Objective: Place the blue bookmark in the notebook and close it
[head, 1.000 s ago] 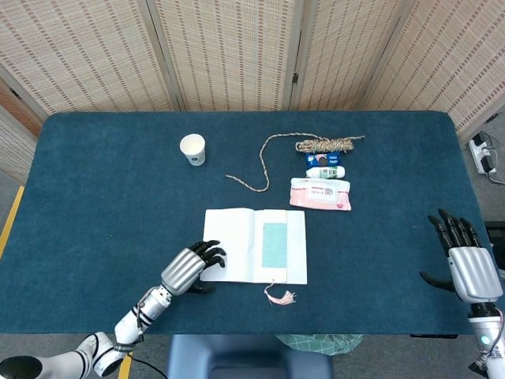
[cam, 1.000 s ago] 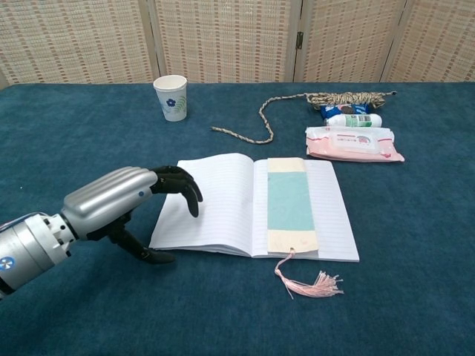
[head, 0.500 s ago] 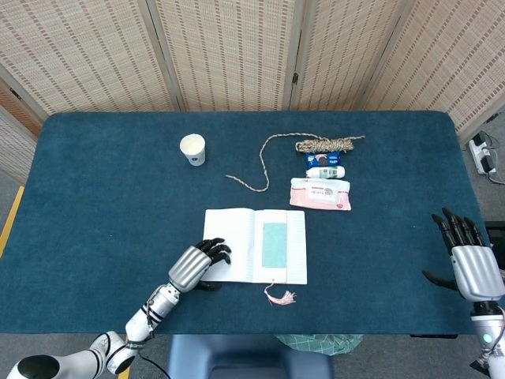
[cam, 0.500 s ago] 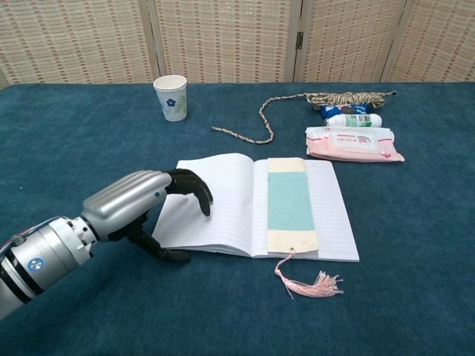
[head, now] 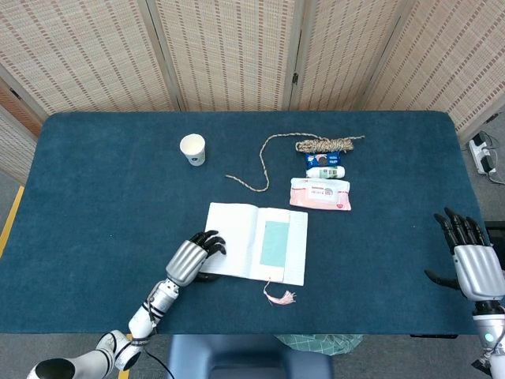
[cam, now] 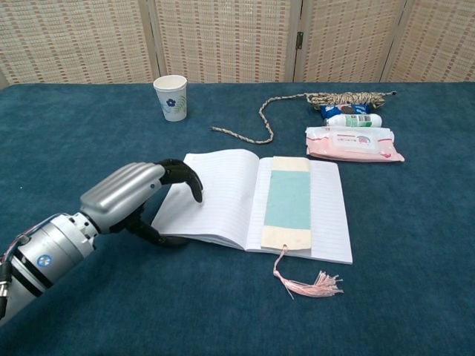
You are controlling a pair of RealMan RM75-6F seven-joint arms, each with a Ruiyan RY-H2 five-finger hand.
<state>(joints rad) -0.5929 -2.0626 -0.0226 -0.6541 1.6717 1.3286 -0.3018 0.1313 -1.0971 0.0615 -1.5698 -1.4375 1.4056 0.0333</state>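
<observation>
Nearest, the left hand point(cam: 141, 196) is seen at the left edge of the notebook point(cam: 223, 200), fingers point(cam: 185, 178) curled over the left page and the thumb apparently tucked under the cover; that edge looks slightly raised, so the cover is judged to be pinched. The pink tassel point(cam: 308, 282) is trailed onto the table point(cam: 89, 133) below the book. The blue bookmark point(cam: 289, 202) is laid flat on the right page, just beside the spine, so placing is judged done and closing is the step in hand. Next, the left cover would need to be lifted and swung over onto the right page without the bookmark being shifted. Further off are listed a wipes pack point(cam: 355, 144), small bottle point(cam: 355, 119), rope point(cam: 326, 100) and paper cup point(cam: 171, 97). The right hand point(head: 471, 264) is held well apart at the table's right edge, fingers spread, empty.
</observation>
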